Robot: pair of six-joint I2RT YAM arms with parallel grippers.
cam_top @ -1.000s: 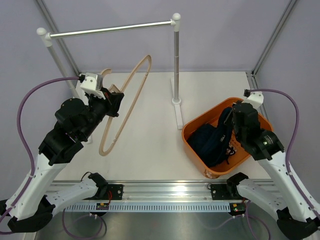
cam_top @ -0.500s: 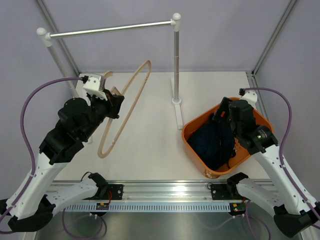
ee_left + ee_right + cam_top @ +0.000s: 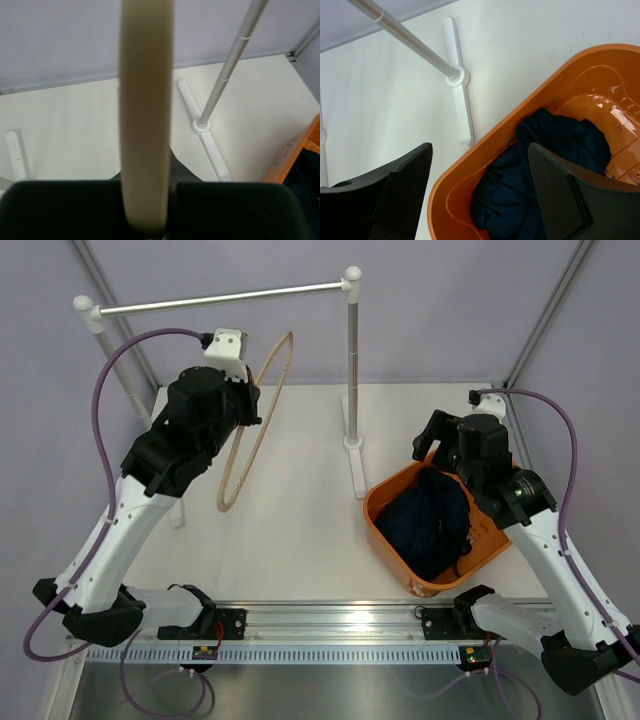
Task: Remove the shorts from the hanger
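- Left gripper (image 3: 147, 220): clenched on the hanger (image 3: 146, 100); in the left wrist view the tan wooden bar runs straight up from between the two black pads
- The hanger: held in the air by the left arm, over the left half of the table (image 3: 300, 530); in the top view its loop stands edge-on and tilted, with the upper end near the silver rail (image 3: 220, 298) and the lower end hanging towards the table; whether it touches the rail cannot be told, and the hook is hidden behind the gripper
- Right gripper (image 3: 479, 150): released, jaws spread wide with nothing between them; it hangs above the far left rim of the orange bin (image 3: 580, 75), pointing mostly sideways, to the left
- The shorts (image 3: 430, 515): off the hanger, lying as a crumpled dark navy heap inside the orange bin, apart from both right fingers
- The orange bin: resting on the right half of the table, just beside the long white foot (image 3: 356, 470) of the rail's right upright (image 3: 352, 360)
- The two arms are well apart, with the right upright standing between them
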